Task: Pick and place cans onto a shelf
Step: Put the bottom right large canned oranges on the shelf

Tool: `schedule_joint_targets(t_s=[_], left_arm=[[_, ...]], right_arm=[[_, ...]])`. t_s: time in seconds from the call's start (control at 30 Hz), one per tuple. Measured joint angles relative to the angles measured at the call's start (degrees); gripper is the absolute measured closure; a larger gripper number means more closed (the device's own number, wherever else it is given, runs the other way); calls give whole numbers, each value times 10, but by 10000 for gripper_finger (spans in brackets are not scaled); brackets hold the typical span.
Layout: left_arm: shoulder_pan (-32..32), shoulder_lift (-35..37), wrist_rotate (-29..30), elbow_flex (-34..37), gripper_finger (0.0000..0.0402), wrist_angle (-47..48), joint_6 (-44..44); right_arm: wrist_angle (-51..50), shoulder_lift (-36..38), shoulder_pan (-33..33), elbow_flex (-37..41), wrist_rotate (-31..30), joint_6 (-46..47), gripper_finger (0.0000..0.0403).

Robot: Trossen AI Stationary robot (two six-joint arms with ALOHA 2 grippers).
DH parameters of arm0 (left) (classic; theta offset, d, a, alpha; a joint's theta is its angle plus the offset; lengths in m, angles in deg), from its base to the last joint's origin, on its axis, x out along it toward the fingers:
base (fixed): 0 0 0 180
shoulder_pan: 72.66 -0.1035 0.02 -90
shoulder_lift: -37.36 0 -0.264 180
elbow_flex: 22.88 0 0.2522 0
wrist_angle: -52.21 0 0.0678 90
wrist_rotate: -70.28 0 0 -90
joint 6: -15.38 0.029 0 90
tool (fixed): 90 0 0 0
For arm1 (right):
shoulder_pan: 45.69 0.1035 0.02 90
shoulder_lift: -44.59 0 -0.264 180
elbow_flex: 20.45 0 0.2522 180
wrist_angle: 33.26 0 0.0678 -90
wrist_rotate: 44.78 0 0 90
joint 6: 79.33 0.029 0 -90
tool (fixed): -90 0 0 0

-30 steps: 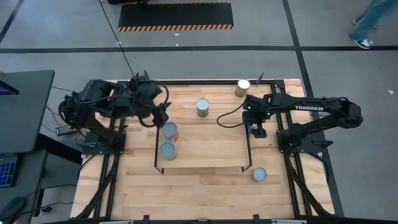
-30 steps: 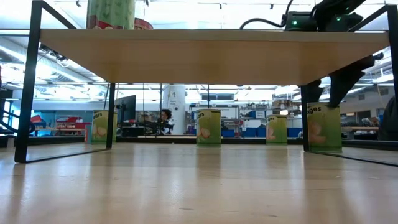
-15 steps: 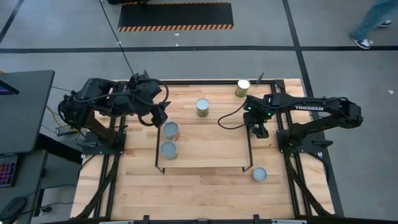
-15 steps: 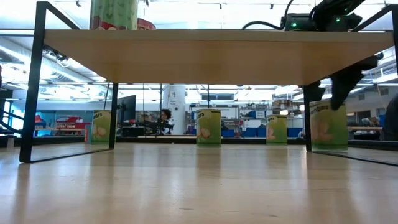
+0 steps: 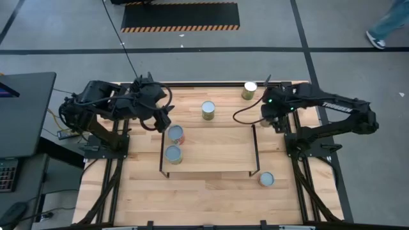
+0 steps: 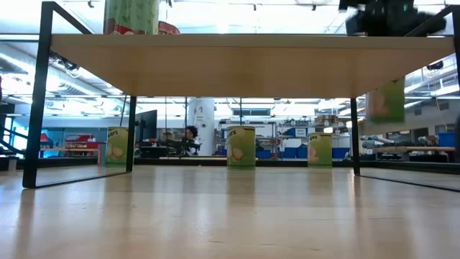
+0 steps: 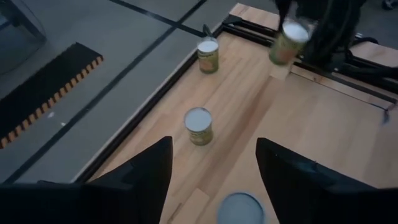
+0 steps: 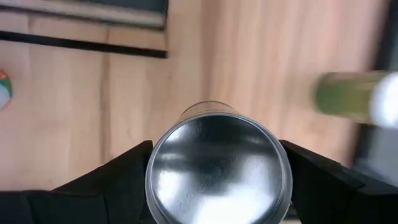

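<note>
Cans (image 5: 174, 135) numbering two are seen on the shelf (image 5: 211, 163) near its left frame end, while a third (image 8: 217, 168) is held clamped in the right gripper (image 5: 268, 118), lifted clear of the table (image 5: 211, 191) just outside the shelf's right end. Four more cans are left standing on the table, so the task is judged under half done. The left gripper (image 7: 214, 174) is held spread and empty above the shelf's left end.
</note>
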Motion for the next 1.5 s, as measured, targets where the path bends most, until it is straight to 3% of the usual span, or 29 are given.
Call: schedule_joint_targets(t_s=[0.27, 0.7, 1.0, 1.2, 1.37, 1.5], left_arm=[[10, 0, -33, 0, 171, 0, 12], [53, 27, -45, 0, 171, 0, 58], [81, 27, -73, 0, 171, 0, 98], [90, 27, -73, 0, 171, 0, 86], [112, 32, -103, 0, 171, -1, 69], [128, 35, -95, 0, 171, -1, 69]], right_arm=[[-57, -72, 61, -219, -28, 8, 77], [2, -342, 227, -487, 13, 49, 77], [34, -472, 245, -575, 40, 76, 77], [32, -493, 234, -581, 49, 71, 72], [45, -495, 221, -580, 45, 71, 50], [58, -495, 218, -580, 51, 70, 32]])
